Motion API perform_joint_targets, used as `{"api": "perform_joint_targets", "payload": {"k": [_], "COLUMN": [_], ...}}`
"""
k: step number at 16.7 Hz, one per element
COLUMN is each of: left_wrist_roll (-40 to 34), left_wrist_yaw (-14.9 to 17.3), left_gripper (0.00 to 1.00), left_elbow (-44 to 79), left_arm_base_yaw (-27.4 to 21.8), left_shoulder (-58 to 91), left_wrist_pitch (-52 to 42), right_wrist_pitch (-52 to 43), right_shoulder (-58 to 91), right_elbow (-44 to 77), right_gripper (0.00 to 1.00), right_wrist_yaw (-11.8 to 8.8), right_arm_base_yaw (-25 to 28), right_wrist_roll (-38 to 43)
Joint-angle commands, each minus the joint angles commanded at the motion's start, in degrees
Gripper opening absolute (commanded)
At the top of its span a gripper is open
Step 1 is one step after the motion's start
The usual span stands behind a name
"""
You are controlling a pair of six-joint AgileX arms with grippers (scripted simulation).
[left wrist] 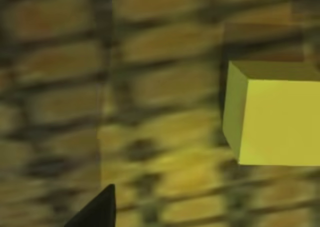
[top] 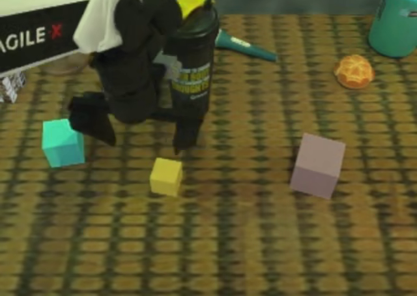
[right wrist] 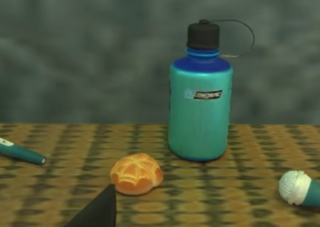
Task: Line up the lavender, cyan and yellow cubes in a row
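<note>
My left end effector (top: pixel 140 136) hangs low just behind the yellow cube (top: pixel 166 177) on the bench (fingers apart, holding nothing), cyan cube (top: pixel 63 143) beside it to the left, lavender cube (top: pixel 318 165) well right.

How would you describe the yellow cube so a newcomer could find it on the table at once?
Start at the left arm's tool, low over the left half of the patterned table in the top view. Just in front of its tip sits the yellow cube, untouched. It is the smallest cube, between the cyan cube and the larger lavender cube.
</note>
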Motion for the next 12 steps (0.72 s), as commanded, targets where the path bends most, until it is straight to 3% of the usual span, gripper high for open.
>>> {"api": "perform_joint_targets", "payload": {"k": [4, 12], "left_wrist_roll": [-1.03, -0.89], "left_wrist_yaw": [0.00, 0.01], "left_gripper": [1.00, 1.00], "left_elbow": [5.97, 4.53], "left_arm_base_yaw": [-1.80, -1.68], "left_shoulder": [6.66, 7.79], "left_wrist_pitch": [-3.38, -1.11], "right_wrist_pitch": [0.00, 0.00], "right_shoulder": [0.00, 0.00], "right_elbow": [0.00, 0.00], "right_gripper": [1.00, 1.00], "right_wrist_yaw": [0.00, 0.00], "right_arm_base_yaw": [0.00, 0.00], "right_wrist_roll": [0.00, 0.00]}}
